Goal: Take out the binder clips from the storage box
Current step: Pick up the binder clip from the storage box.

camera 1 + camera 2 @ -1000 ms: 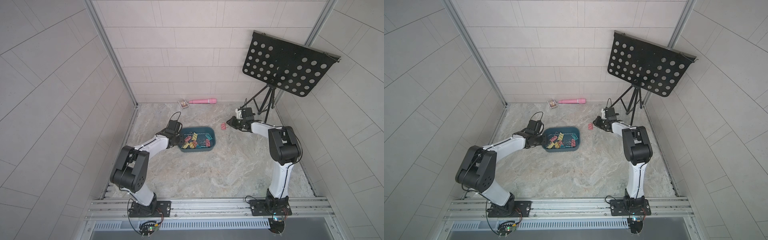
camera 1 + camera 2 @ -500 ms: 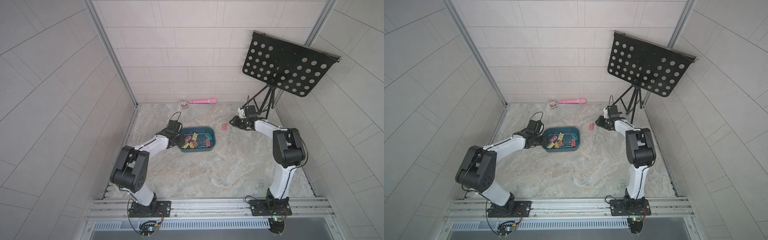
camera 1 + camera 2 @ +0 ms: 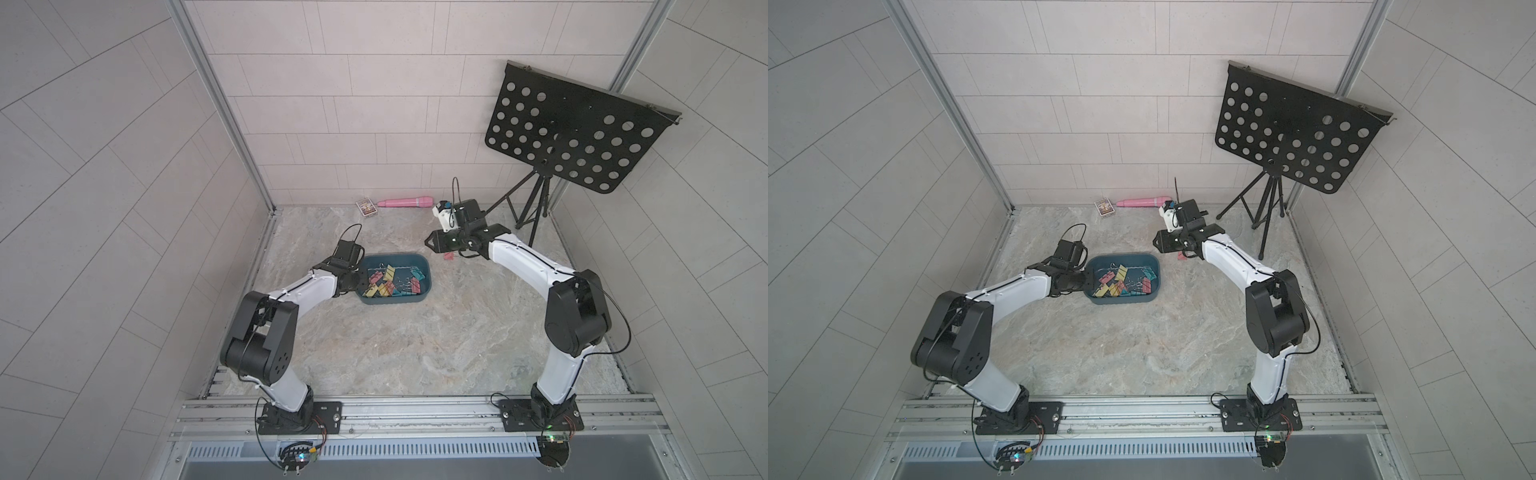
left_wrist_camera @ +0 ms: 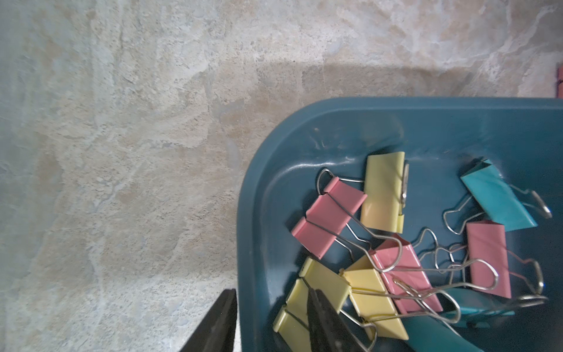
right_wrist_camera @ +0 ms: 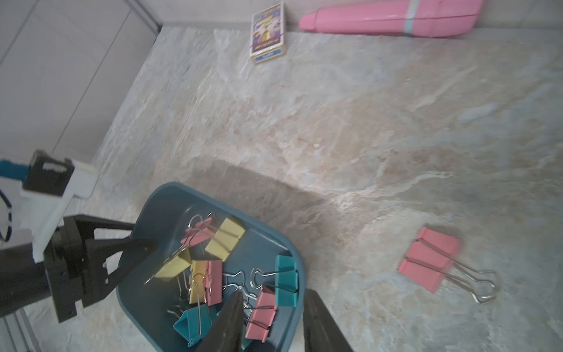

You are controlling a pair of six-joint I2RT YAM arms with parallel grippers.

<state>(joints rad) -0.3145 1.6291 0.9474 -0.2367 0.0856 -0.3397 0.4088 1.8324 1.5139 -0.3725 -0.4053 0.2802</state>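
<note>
Beyond the storage box, card box, lettering illegible

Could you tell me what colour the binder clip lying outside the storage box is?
That binder clip is pink, clearest in the right wrist view.

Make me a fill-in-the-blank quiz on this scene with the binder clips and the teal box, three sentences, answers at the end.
1. The left gripper clamps the wall of the storage box, one finger inside it and the other ____ it.
2. The single binder clip lying on the table beside the box is ____.
3. The right gripper, jaws apart, holds ____.

Missing words: outside; pink; nothing.
</note>
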